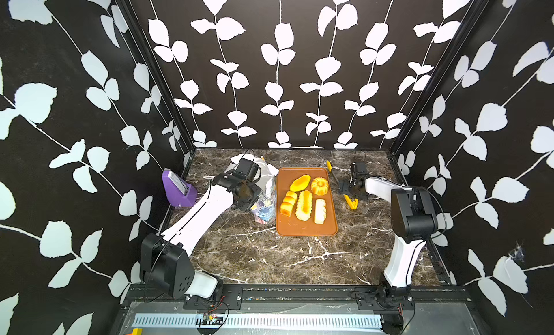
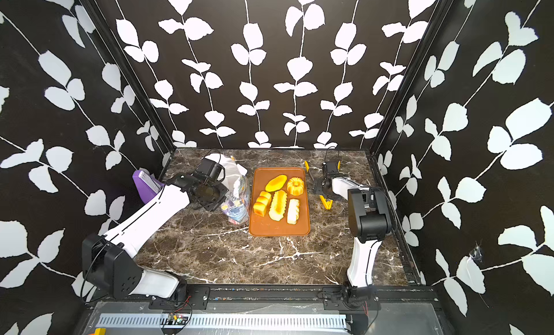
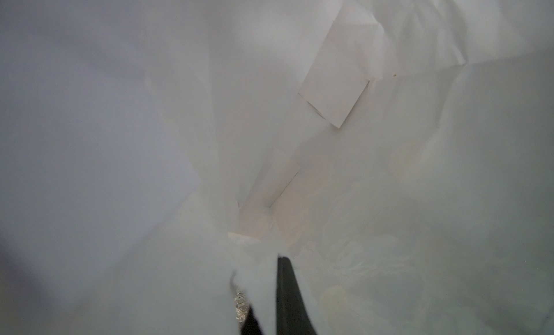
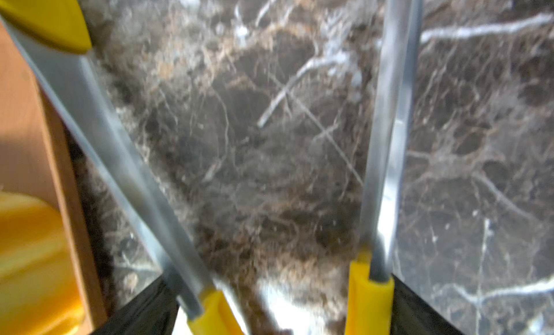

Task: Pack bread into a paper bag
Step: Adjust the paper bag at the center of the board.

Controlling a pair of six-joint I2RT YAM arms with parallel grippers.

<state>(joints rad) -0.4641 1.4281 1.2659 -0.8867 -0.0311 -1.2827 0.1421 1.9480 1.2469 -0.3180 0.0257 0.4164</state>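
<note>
Marble table (image 1: 269, 258). Brown tray (image 1: 305, 228) mid-table, with all five bread (image 1: 304, 204) pieces on it. Bag (image 1: 266, 198) just left of tray. Left gripper (image 3: 260, 288) inside it, jaws pinched on its wall. Tongs (image 1: 350, 202) right of tray. Right gripper (image 4: 278, 312) spread wide, bearing on both arms.

High above the near edge of the marble bench (image 1: 269, 258), both top views look steeply down and forward, the orange tray (image 1: 305, 228) near centre in each and only slightly offset. The left wrist camera sits inside the paper bag (image 3: 150, 108), its white paper very close. The right wrist camera looks closely along the tongs (image 4: 126, 168) at the bench just beside the tray, whose edge it shares with both top views.
</note>
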